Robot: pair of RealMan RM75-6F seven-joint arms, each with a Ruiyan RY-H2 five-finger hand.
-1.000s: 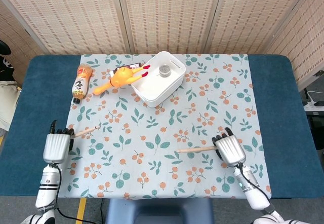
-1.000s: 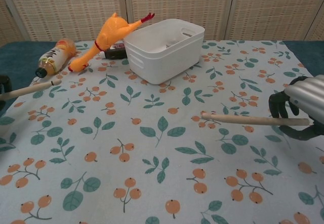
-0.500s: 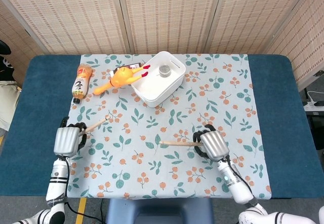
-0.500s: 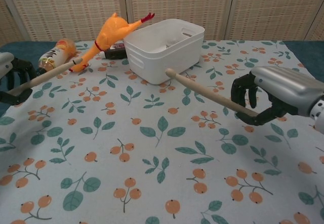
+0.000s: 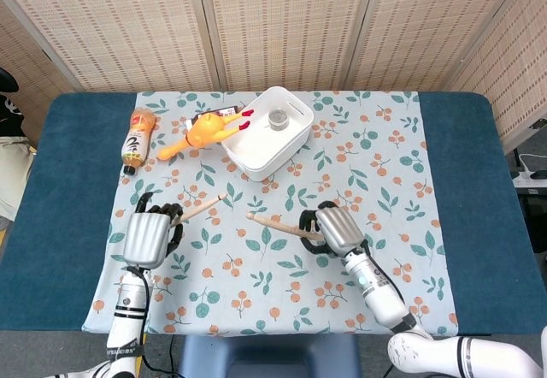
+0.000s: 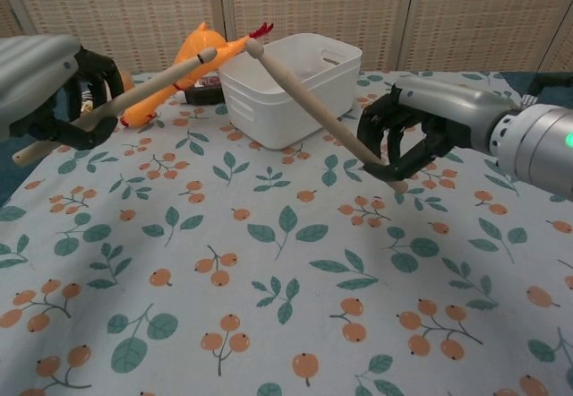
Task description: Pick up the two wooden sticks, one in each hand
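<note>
Where fingers close, stick (image 6: 313, 99) middle hidden

Both hands, left hand (image 6: 45, 87) and right hand (image 6: 421, 132), show brushed silvery metal shells over matt black fingers. The wooden sticks (image 6: 309, 105) look pale and smooth. The bin (image 6: 291, 87) is matt white plastic; the tablecloth (image 6: 269, 306) is printed fabric.

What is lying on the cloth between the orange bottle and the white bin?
A yellow rubber chicken lies between the orange bottle and the white bin, its legs at the bin's rim. The head view shows this.
</note>
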